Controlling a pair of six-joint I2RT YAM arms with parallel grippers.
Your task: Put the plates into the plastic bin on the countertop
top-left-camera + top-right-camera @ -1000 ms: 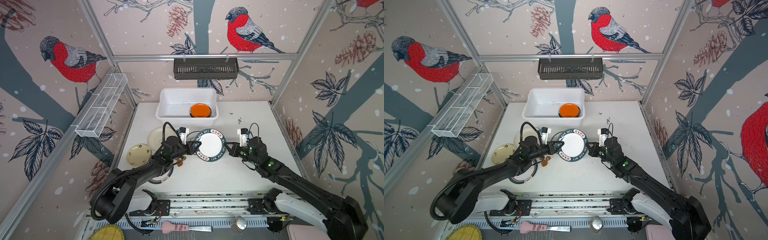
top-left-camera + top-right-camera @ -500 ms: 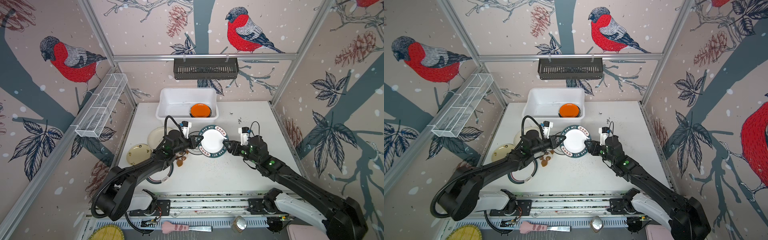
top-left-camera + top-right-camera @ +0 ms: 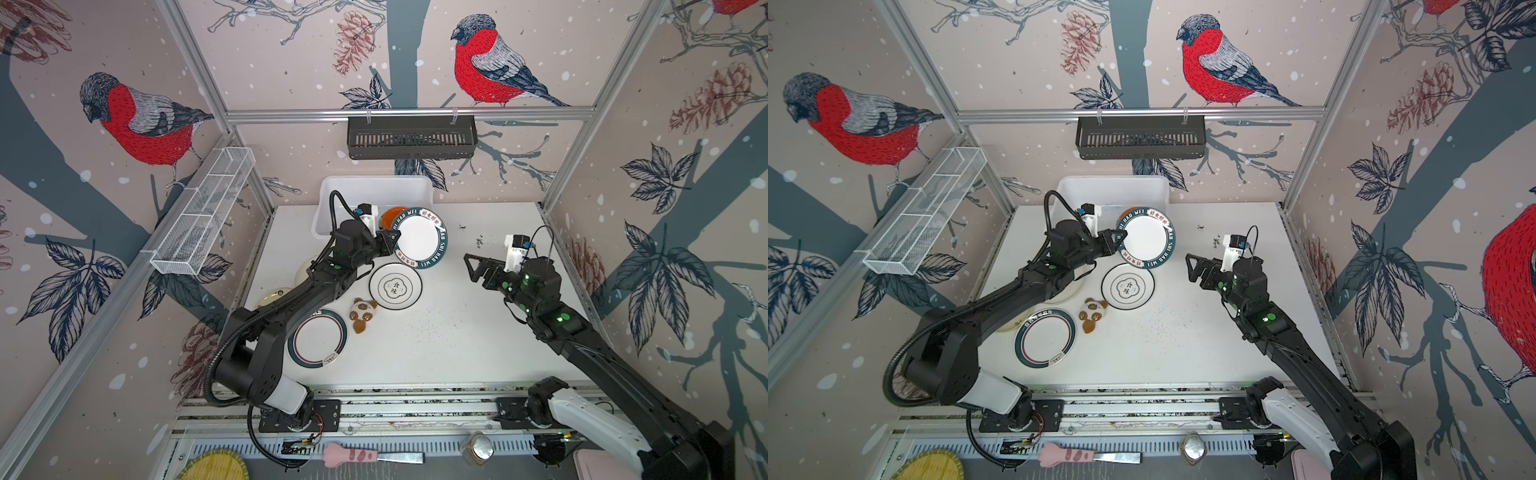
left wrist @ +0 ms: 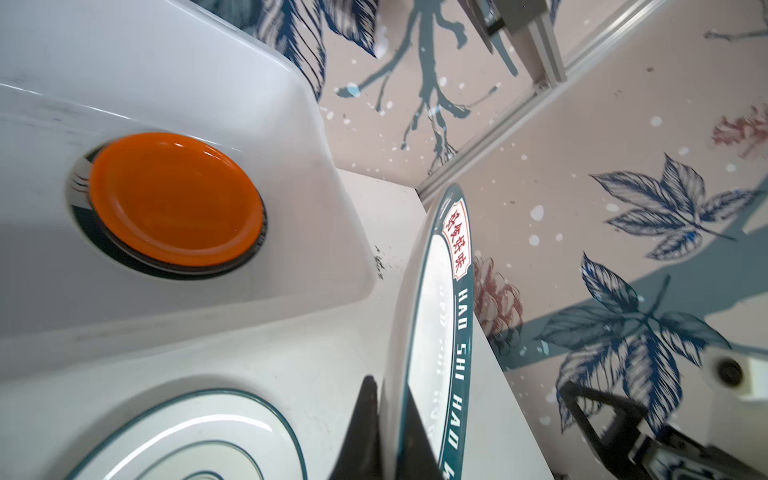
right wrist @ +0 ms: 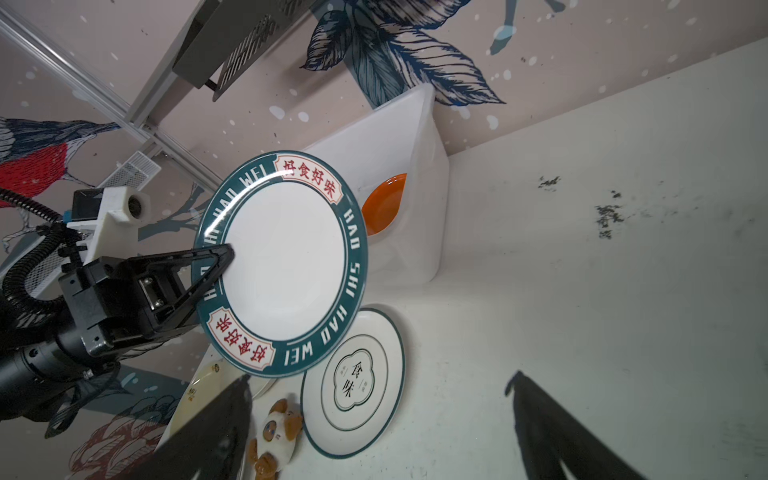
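Observation:
My left gripper (image 3: 395, 239) (image 4: 388, 386) is shut on the rim of a white plate with a dark green lettered rim (image 3: 420, 237) (image 5: 282, 266). It holds the plate tilted above the near right corner of the white plastic bin (image 3: 332, 191). An orange plate (image 4: 174, 199) lies inside the bin on a darker one. My right gripper (image 3: 471, 269) (image 5: 380, 380) hangs open and empty, apart from the plate on its left. On the countertop (image 3: 457, 340) lie a thin-rimmed white plate (image 3: 395, 286), a green-rimmed plate (image 3: 318, 337) and cream plates (image 3: 272, 296) partly under the left arm.
A small panda toy (image 3: 362, 313) lies between the two rimmed plates. A dark slotted basket (image 3: 411, 137) hangs on the back wall above the bin. A white wire mesh tray (image 3: 203, 212) is fixed on the left wall.
My right gripper has let go of the lettered plate, opened wide and drawn back to the right. The left gripper has carried the plate back toward the bin.

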